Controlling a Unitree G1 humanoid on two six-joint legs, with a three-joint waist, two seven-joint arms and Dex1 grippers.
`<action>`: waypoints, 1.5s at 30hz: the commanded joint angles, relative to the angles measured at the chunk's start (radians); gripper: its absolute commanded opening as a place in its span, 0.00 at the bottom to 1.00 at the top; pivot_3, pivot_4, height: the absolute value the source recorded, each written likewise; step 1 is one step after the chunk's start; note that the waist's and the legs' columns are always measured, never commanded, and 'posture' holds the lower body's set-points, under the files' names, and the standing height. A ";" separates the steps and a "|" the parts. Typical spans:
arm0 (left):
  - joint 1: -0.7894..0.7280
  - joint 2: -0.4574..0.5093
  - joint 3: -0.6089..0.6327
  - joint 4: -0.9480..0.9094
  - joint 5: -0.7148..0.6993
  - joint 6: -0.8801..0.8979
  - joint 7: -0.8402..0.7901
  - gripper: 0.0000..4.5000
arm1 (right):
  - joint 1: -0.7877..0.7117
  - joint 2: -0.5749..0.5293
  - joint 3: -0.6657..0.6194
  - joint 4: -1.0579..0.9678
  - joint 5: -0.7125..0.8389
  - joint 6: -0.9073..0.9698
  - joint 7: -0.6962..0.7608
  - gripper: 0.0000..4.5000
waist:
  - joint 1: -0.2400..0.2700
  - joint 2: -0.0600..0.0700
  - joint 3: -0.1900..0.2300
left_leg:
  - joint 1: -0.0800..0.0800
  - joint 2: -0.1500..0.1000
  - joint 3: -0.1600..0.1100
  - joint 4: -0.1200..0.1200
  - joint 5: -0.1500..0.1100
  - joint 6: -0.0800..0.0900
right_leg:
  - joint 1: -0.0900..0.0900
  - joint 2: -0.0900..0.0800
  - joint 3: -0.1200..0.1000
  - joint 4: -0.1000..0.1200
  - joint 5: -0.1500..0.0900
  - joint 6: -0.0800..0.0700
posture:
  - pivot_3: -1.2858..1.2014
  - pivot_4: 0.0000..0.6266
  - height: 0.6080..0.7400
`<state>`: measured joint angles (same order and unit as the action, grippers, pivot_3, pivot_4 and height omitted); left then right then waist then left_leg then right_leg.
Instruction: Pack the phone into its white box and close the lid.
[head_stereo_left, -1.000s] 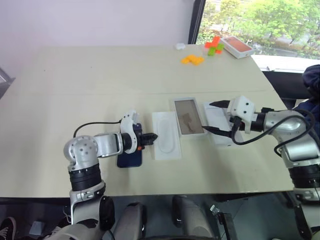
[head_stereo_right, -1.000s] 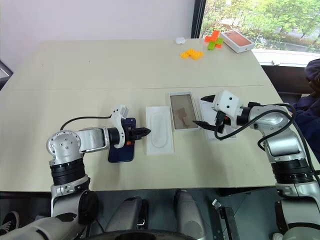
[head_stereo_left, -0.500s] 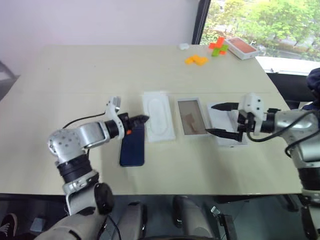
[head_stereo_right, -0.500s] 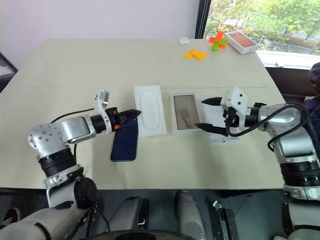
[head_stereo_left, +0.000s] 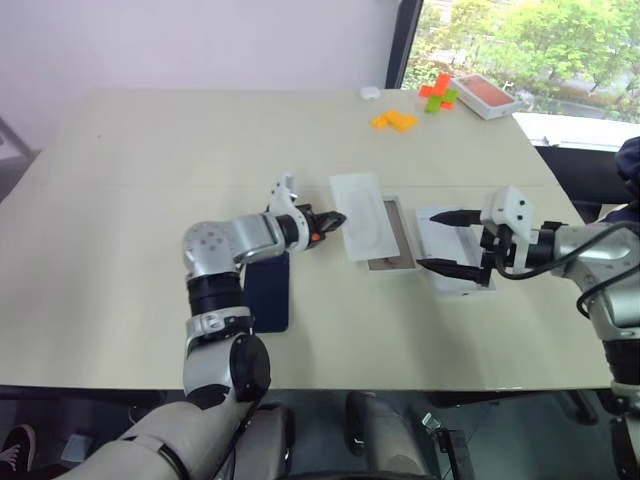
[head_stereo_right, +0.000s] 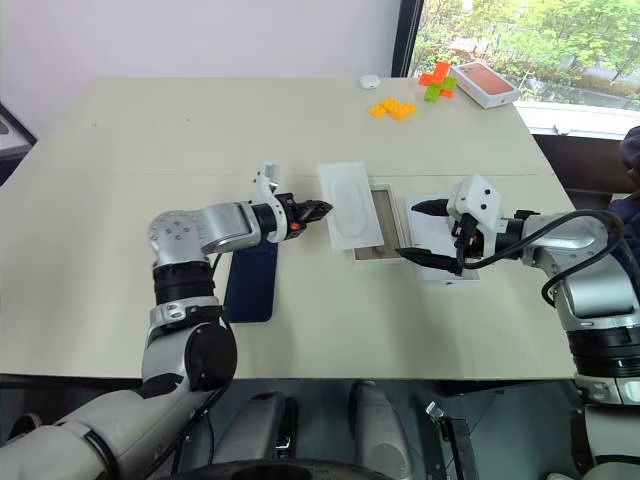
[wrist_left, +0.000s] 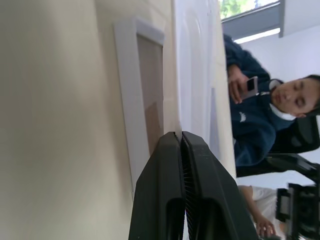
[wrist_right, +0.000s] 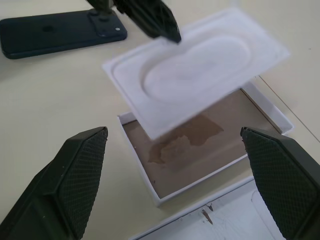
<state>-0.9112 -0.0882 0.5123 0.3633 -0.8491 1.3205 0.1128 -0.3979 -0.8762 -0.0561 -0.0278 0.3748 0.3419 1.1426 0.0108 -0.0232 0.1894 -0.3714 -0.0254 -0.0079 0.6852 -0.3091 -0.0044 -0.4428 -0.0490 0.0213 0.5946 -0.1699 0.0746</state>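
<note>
The left gripper (head_stereo_left: 335, 217), closed, pinches the insert (head_stereo_left: 362, 200) above the white box (head_stereo_left: 397, 262); the right gripper (head_stereo_left: 440, 241) stands wide open, empty, over the lid (head_stereo_left: 447, 222).

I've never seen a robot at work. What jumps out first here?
The left end effector holds a flat white insert in the air, partly over the white box with its brown floor. The dark phone lies on the table beside that arm, and the right end effector waits open over the lid.
</note>
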 joint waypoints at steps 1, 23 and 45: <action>-0.055 0.012 -0.080 0.064 0.040 -0.047 -0.078 0.01 | 0.005 -0.004 -0.036 -0.048 0.010 -0.004 -0.018 1.00 | 0.000 0.000 0.000 | 0.000 0.000 0.000 0.000 0.000 0.000 | 0.000 0.000 0.000 0.000 0.000 0.000 | 0.52 0.24 1.00; -0.103 -0.030 -0.155 0.246 0.155 -0.221 -0.170 0.01 | 0.028 -0.012 -0.028 -0.058 -0.019 -0.035 -0.050 1.00 | 0.000 0.000 0.000 | 0.000 0.001 0.000 0.000 0.000 0.000 | 0.000 0.000 0.000 0.000 0.000 0.001 | 0.52 0.24 1.00; -0.094 -0.024 -0.158 -0.011 0.110 0.014 -0.178 0.63 | -0.002 0.009 -0.007 -0.020 -0.041 -0.065 -0.045 1.00 | -0.002 0.000 0.000 | 0.000 0.001 -0.001 0.000 0.000 0.000 | 0.000 0.000 0.000 0.000 0.001 0.001 | 0.52 0.24 1.00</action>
<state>-0.9895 -0.1221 0.3564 0.4084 -0.7076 1.3102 -0.0422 -0.3759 -0.8698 -0.0524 -0.0354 0.3341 0.2963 1.0956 0.0090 -0.0233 0.1895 -0.3711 -0.0247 -0.0087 0.6851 -0.3091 -0.0044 -0.4429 -0.0485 0.0215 0.5949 -0.1694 0.0759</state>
